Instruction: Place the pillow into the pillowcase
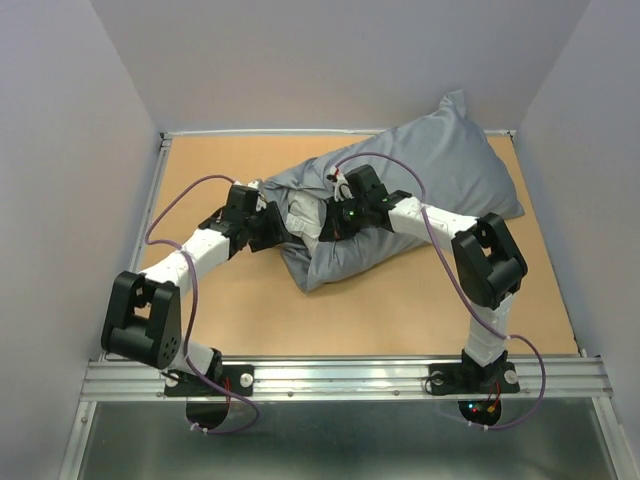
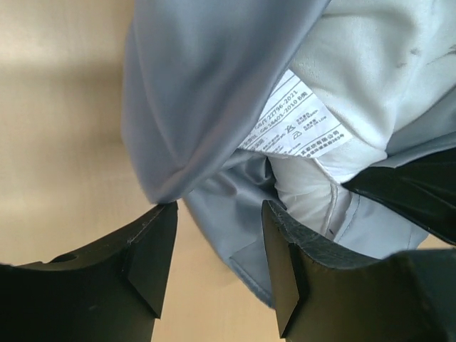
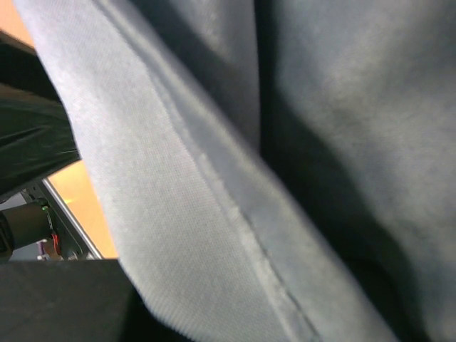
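Camera above: seeing pillow [image 1: 303, 212] peeking from pillowcase [image 1: 440, 160], lying on table [image 1: 250, 310]. Left wrist: seeing left gripper [image 2: 217, 249] gaping halfway around pillowcase edge, holding nothing. Right wrist: seeing right gripper [image 1: 336, 215] squeezing shut, probably pinching pillowcase. Guessing soft, light, slippery; grabbing the edge.

Flat tan table [image 1: 400, 310], bordered by a thin metal edging, with an aluminium rail [image 1: 340, 372] across its lower edge in the top view. The blue-grey pillowcase [image 1: 440, 170] lies directly on the board, slanting from upper right towards the centre. The off-white pillow [image 1: 303, 218] shows at the case's open left end. Whether it touches the board there cannot be determined.
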{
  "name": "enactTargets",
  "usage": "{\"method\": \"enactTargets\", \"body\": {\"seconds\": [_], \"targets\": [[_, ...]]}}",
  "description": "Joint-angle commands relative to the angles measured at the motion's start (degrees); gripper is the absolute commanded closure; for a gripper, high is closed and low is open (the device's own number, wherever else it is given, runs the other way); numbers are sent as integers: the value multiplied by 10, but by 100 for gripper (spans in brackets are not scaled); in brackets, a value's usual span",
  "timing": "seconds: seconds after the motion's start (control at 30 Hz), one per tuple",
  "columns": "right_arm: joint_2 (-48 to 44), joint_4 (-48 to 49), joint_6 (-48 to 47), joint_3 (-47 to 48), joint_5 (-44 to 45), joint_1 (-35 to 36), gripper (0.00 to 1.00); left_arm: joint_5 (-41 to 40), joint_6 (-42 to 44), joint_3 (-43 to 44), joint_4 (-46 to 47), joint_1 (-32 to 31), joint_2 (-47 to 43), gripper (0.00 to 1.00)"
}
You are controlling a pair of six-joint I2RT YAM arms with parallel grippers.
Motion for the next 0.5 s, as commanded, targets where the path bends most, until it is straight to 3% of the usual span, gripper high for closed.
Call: {"method": "enactTargets", "body": {"seconds": [0.0,0.4,0.47], "targets": [[13,5,9,29,0,-5,99,13,-51,0,85,-16,44,38],[-5,5,20,27,-16,-7,99,-38,-82,44,95,-42,185,37],[-8,5,21,24,-18,-7,99,-36,-76,55,93,-43,197,41]]}}
